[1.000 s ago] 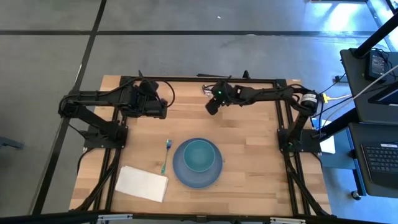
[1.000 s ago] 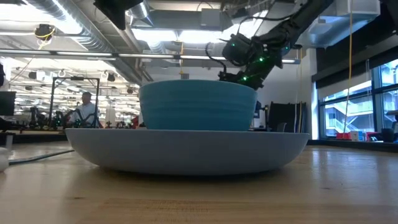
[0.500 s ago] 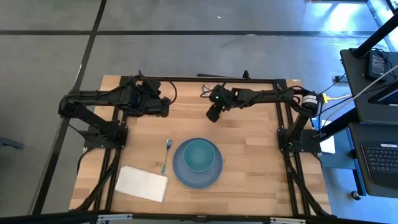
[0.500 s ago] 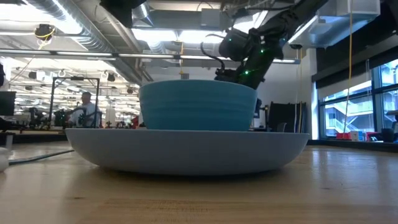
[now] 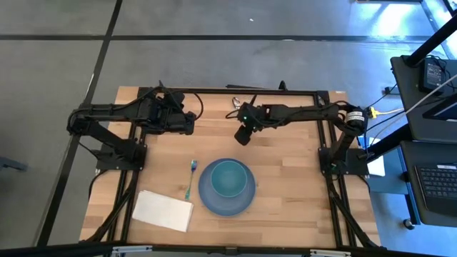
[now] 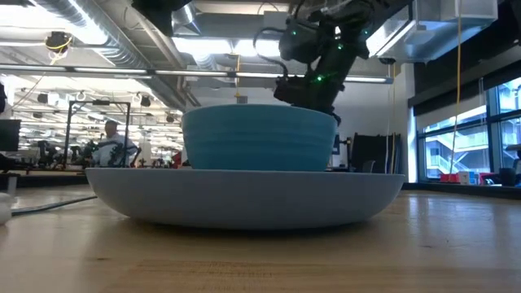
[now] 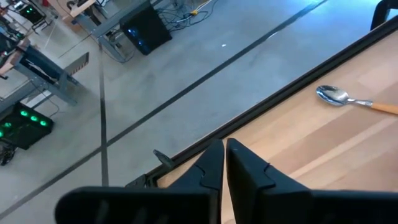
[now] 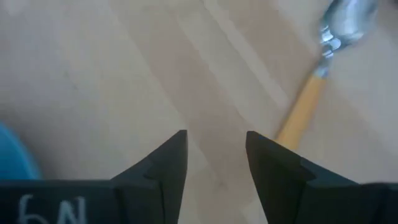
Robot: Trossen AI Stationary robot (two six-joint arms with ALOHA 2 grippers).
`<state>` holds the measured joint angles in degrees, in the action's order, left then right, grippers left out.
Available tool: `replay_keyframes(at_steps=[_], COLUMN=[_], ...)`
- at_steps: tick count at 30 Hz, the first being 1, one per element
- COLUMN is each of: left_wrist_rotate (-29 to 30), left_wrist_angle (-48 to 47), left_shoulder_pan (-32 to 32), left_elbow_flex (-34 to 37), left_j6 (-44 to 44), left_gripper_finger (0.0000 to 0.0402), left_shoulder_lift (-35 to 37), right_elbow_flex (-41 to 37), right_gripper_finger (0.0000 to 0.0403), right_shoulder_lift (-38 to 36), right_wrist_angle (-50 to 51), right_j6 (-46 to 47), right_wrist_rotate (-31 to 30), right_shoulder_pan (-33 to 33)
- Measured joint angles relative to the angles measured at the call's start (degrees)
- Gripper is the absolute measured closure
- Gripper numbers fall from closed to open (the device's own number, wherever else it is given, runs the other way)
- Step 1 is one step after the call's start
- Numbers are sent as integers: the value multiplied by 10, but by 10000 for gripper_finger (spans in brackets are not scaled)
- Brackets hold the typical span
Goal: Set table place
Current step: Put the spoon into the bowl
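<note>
- We see the table (image 5: 285, 178), light wooden planks inside a black frame, from straight above.
- A blue plate (image 5: 227, 187) sits toward the near edge, and a teal bowl (image 5: 228, 178) rests in it; from table height the bowl (image 6: 259, 137) rises out of the plate (image 6: 244, 195) and fills the middle of that view.
- Just to the left of the plate lies a toothbrush (image 5: 190, 177) with a teal handle, apart from the rim.
- A white napkin (image 5: 163, 210) lies further left, toward the near left corner.
- The spoon (image 8: 314, 87) with its orange handle lies flat on the wood near the far edge; the left wrist camera shows it too (image 7: 354, 99).
- The right gripper (image 8: 214, 155) hangs over the far middle of the table with its fingers parted and nothing between them; the spoon lies just beyond one fingertip, not touching.
- From above, the right gripper (image 5: 243, 134) sits between the spoon's end of the table and the plate.
- The left gripper (image 7: 224, 165) waits at the far left of the table, its fingers pressed together on nothing.
</note>
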<state>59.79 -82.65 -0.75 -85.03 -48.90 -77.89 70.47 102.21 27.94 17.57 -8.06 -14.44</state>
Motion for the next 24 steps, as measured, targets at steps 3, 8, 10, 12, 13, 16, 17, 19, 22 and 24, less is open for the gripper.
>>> replay_keyframes(at_steps=[3, 8, 10, 12, 13, 16, 17, 19, 22, 24], left_wrist_rotate=[0, -7, -7, -8, -7, -7, -6, -4, 3, 10], left_wrist_angle=[0, 0, 0, 0, 0, 1, 1, 1, 1, 1], left_shoulder_pan=[0, 0, 0, 0, 0, 0, 0, 0, 1, 1], left_elbow_flex=[0, 0, 0, 0, 0, 0, 0, 0, 0, 0], left_j6=[0, 0, 0, -1, 0, 0, 0, 0, 0, 0], left_gripper_finger=[396, 400, 398, 394, 391, 384, 382, 378, 372, 369], left_shoulder_lift=[0, 0, 0, 0, 0, 0, 0, 0, 0, 0], right_elbow_flex=[4, 4, 4, 4, 4, 4, 4, 4, 4, 4], right_gripper_finger=[237, 237, 237, 237, 237, 237, 237, 237, 237, 237], right_shoulder_lift=[0, 5, 12, 21, 28, 52, 60, 75, 88, 89], right_wrist_angle=[0, 5, 0, -3, -9, -24, -33, -40, -63, -72], right_j6=[-7, 5, 16, 17, 17, 14, 12, 1, -2, -2], right_wrist_rotate=[-69, -48, -45, -30, -26, -10, -9, -11, -11, -12], right_shoulder_pan=[-6, -46, -60, -73, -77, -83, -84, -85, -92, -99])
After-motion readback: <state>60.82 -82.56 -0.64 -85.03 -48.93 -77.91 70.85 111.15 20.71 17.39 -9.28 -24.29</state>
